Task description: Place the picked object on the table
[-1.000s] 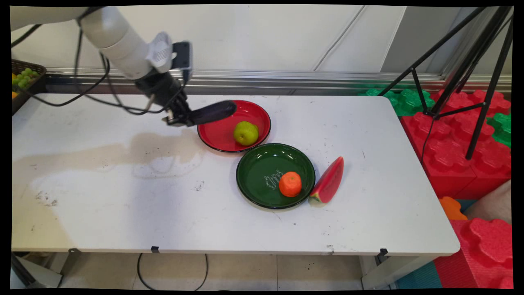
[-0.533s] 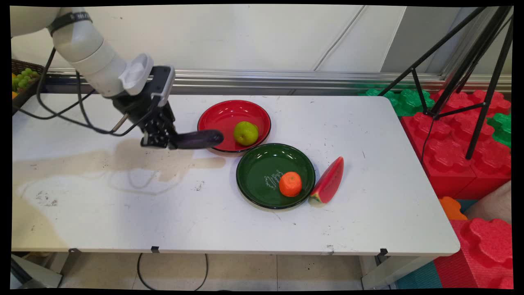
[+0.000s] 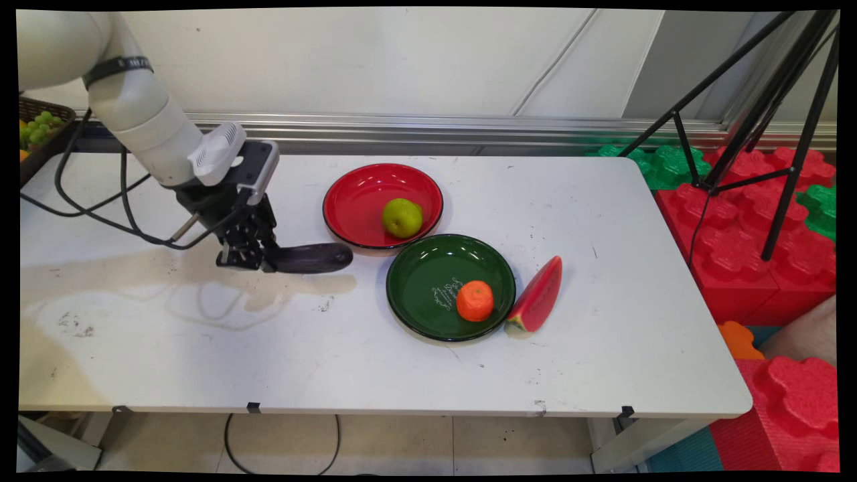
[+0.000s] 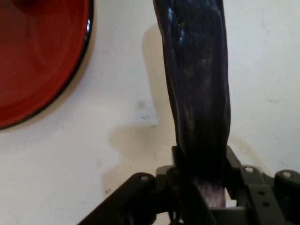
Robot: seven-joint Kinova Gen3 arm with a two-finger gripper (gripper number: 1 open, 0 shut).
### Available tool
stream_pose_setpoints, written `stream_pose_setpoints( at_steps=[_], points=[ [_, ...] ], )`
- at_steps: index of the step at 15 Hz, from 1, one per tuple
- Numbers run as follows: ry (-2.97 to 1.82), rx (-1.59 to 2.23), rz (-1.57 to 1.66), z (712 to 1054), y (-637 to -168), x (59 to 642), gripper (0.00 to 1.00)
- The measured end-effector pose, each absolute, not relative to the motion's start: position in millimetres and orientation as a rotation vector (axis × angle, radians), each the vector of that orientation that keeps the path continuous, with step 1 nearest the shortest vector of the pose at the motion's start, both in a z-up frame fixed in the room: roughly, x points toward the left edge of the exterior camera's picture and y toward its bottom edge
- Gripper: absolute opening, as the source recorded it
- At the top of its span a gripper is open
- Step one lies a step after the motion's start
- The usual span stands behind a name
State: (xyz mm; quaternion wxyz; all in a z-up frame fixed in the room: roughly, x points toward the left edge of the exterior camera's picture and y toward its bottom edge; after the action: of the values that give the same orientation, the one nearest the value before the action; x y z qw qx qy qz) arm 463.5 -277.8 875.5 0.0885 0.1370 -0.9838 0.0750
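Observation:
My gripper (image 3: 258, 258) is shut on one end of a dark purple eggplant (image 3: 311, 258), which sticks out to the right just above the white table (image 3: 201, 348). In the hand view the eggplant (image 4: 199, 93) runs up from between the fingers (image 4: 176, 161), with the red plate's rim (image 4: 70, 79) at the left. The red plate (image 3: 361, 201) lies just right of the eggplant's tip and holds a green pear (image 3: 402, 217). A green plate (image 3: 428, 274) with an orange tangerine (image 3: 475, 300) lies in front of it.
A watermelon slice (image 3: 537, 296) leans against the green plate's right rim. A basket of fruit (image 3: 37, 130) stands at the far left edge. Black tripod legs (image 3: 770, 134) and red and green foam blocks (image 3: 756, 254) are beyond the table's right end.
The gripper has carried the eggplant from over the red plate's left rim to the left and down toward the near side, to just above the table beside the plate.

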Motion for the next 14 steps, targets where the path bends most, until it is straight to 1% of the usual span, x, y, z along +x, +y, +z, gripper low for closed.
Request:
stream_pose_setpoints(
  at_steps=[14],
  points=[
    [-2.943,0.514,0.133,833.8,-276.2,489.1,0.00]
  ],
)
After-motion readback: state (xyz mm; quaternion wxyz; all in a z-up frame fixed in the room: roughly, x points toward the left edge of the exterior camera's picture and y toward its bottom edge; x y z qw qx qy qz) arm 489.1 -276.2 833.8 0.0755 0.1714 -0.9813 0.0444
